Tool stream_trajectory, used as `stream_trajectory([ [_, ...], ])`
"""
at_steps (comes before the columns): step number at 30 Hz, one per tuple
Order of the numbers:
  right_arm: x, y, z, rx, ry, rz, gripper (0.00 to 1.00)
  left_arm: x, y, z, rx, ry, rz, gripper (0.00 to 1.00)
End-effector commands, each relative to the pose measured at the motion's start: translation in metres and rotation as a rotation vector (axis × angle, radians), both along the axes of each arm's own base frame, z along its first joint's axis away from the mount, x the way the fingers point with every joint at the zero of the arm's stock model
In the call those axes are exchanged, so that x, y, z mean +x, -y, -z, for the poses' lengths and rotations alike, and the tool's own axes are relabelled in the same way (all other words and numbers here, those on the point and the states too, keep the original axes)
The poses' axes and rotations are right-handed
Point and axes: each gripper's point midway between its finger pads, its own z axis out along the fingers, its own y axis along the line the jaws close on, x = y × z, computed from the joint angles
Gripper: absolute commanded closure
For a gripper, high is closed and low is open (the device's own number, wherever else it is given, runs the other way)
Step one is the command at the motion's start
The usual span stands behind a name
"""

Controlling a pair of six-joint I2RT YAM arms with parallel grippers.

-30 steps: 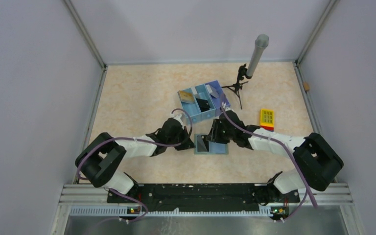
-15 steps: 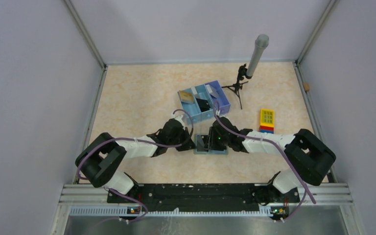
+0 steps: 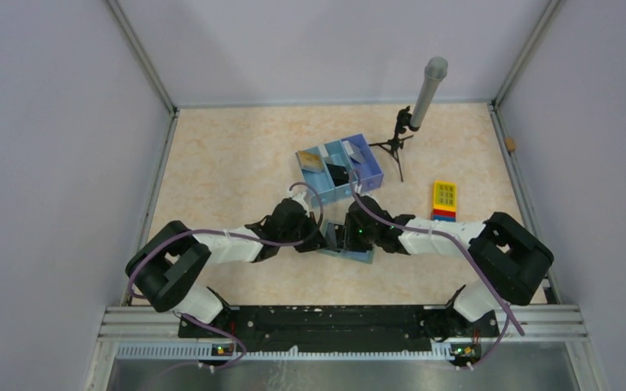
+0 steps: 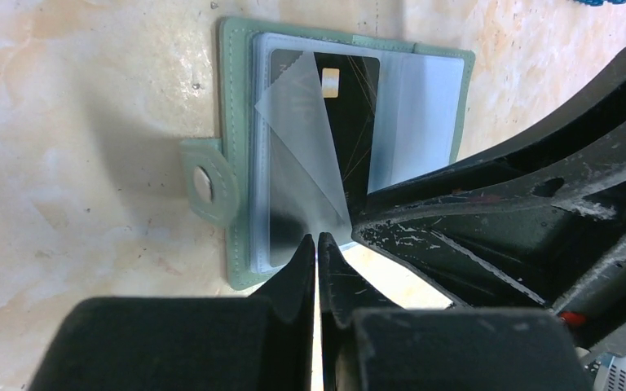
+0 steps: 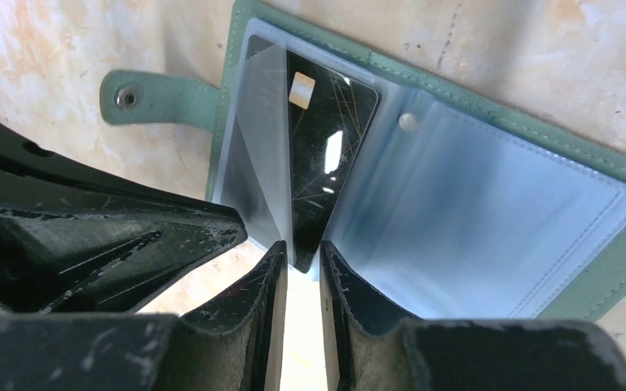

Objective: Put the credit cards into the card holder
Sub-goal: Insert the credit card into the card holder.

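One card holder [image 3: 364, 255]: open on the tabletop [image 3: 228, 163], between the two arms' tips.
Left end effector [image 4: 318, 240]: closed tight, nothing seen between its tips, at the near edge of the snap-tab side panel.
Right end effector [image 5: 300, 257]: narrow gap with the near end of the black credit card [image 5: 326, 147] in it; grip cannot be told.
Credit card: on the snap-tab side panel, partly under the sleeve.
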Motion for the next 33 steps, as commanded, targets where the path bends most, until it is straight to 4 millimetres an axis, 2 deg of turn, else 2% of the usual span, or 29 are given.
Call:
stream_trajectory([
  [1,0.010,-0.022,-0.021,0.060,0.044,0.005,0.80,0.001,0.000,-0.005,-0.006,0.030,0.000,0.98],
  [8,0.014,-0.015,-0.019,0.039,0.059,0.046,0.80,0.012,-0.027,-0.007,0.136,0.099,-0.062,0.72],
  [10,0.015,-0.015,-0.019,0.038,0.059,0.049,0.80,0.014,-0.031,-0.005,0.162,0.106,-0.071,0.68],
  [14,0.015,-0.017,-0.019,0.044,0.057,0.049,0.81,0.015,-0.027,-0.002,0.157,0.101,-0.056,0.64],
  [20,0.016,-0.019,-0.020,0.053,0.057,0.048,0.85,0.014,-0.024,0.006,0.154,0.081,-0.048,0.64],
  [33,0.013,-0.028,-0.012,0.065,0.032,0.030,0.88,0.003,-0.011,0.009,0.064,0.042,-0.004,0.73],
])
